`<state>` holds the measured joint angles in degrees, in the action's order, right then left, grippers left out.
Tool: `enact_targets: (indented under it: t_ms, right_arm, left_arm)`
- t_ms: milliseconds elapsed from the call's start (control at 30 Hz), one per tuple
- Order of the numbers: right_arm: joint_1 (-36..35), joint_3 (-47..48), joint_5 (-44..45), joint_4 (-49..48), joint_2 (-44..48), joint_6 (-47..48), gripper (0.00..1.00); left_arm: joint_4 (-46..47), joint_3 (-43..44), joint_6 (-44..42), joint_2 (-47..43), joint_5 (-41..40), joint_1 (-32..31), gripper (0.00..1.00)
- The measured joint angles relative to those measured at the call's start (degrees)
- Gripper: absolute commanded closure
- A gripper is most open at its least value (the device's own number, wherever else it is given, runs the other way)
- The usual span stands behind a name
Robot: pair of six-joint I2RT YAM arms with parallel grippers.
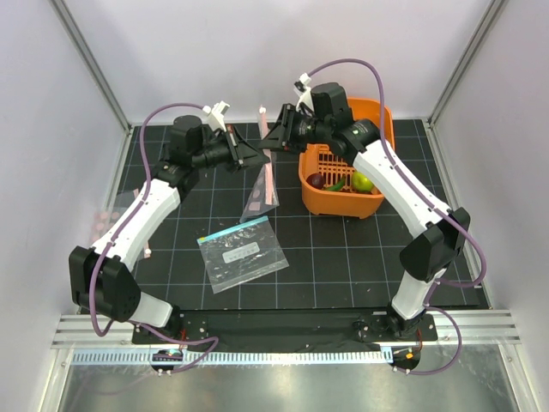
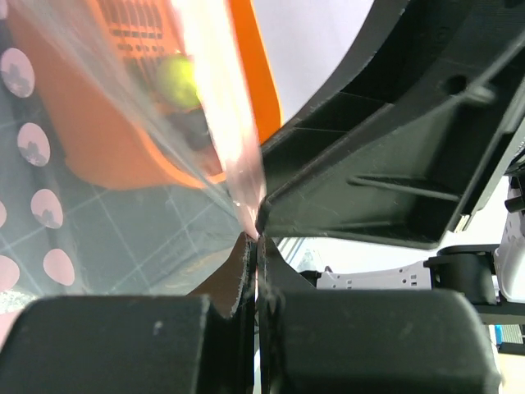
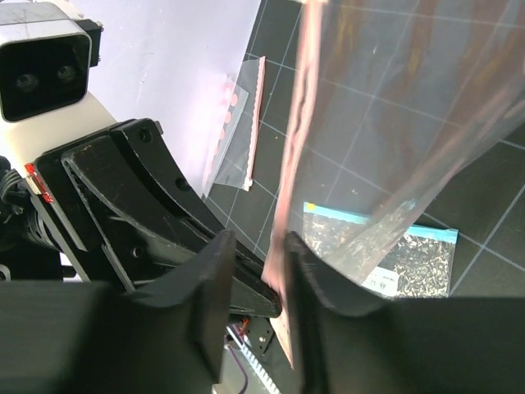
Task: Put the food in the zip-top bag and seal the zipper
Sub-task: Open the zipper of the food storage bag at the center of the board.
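The zip-top bag [image 1: 261, 190] hangs between my two grippers above the mat, its pink zipper [image 1: 269, 176] running down its edge. My left gripper [image 1: 256, 156] is shut on the zipper [image 2: 238, 176]; in the left wrist view the jaws [image 2: 256, 240] pinch the strip partway along. My right gripper [image 1: 274, 137] is open, with the zipper [image 3: 294, 164] lying between its fingers [image 3: 321, 283] against the right one. The food lies in the orange basket [image 1: 377, 113]: a maroon piece [image 1: 316, 181], a green chili [image 1: 336, 184] and a green round fruit [image 1: 362, 182]. I cannot make out the yellow pepper.
A second clear bag with a teal strip and white label [image 1: 242, 251] lies flat on the mat in front of the hanging bag. Another clear bag with pink dots [image 3: 236, 135] lies by the left wall. White walls enclose the mat.
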<state>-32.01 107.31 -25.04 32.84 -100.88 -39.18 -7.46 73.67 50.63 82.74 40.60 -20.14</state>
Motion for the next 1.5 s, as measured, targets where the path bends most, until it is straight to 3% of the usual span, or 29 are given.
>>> enact_targets:
  t_ms: [133, 233, 367, 567, 867, 1100, 1500]
  right_arm:
    - [0.2, 0.0, -0.2, 0.0, 0.0, -0.2, 0.81]
    - [0.3, 0.0, 0.1, 0.1, 0.0, 0.0, 0.9]
    - [0.2, 0.9, 2.0, 2.3, 0.0, 1.2, 0.92]
    - [0.1, 4.1, 5.4, 6.7, -0.3, 3.1, 0.92]
    - [0.1, 4.3, 6.5, 8.9, -0.6, 3.3, 0.92]
    - [0.1, 5.2, 6.9, 9.4, -1.2, 3.3, 0.9]
    - [0.1, 8.8, 9.9, 12.8, -2.7, 3.3, 0.89]
  left_arm:
    - [0.3, 0.0, 0.0, 0.0, 0.0, 0.0, 0.99]
    - [0.4, 0.0, -0.2, 0.0, -0.4, 0.1, 0.87]
    - [-1.2, 0.0, -1.0, 0.0, -2.0, -0.1, 0.69]
    - [-3.9, 0.5, -2.5, 0.0, -4.0, -0.1, 0.53]
    - [-5.4, 3.1, -3.7, 0.7, -5.0, -0.8, 0.47]
    - [-6.6, 4.5, -5.7, 1.8, -6.0, -2.4, 0.51]
    - [-18.2, 9.9, -16.8, 1.2, -19.3, -5.4, 0.51]
